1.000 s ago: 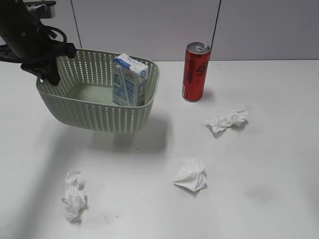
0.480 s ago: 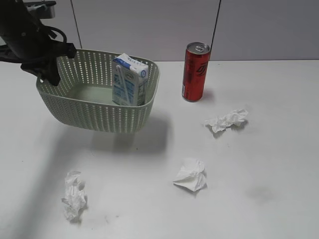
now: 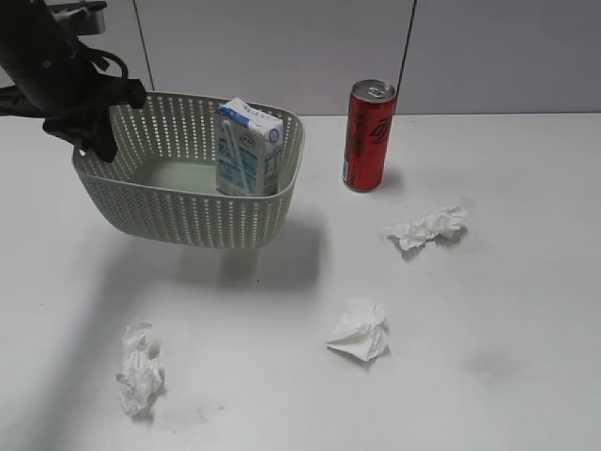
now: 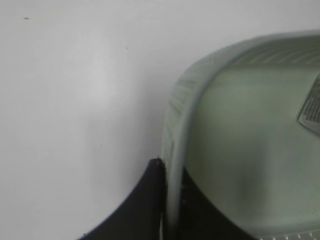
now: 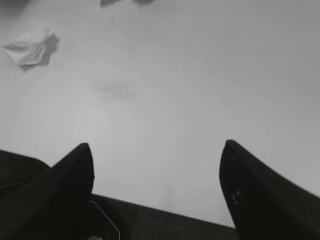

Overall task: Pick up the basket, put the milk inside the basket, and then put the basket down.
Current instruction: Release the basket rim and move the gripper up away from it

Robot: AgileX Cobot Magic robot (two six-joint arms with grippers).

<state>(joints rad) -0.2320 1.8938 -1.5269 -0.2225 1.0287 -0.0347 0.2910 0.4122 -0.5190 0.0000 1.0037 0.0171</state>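
Left gripper point(image 3: 94, 141) clamped on basket point(image 3: 202, 221) rim, basket lifted, milk point(image 3: 246, 150) upright inside, right gripper point(image 5: 157, 172) spread wide, empty

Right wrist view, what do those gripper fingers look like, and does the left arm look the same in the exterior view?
The right gripper has two matte black fingers tapering to rounded tips. The left gripper and its arm are black too, with a looped black cable and a grey block on top. No markings are legible.
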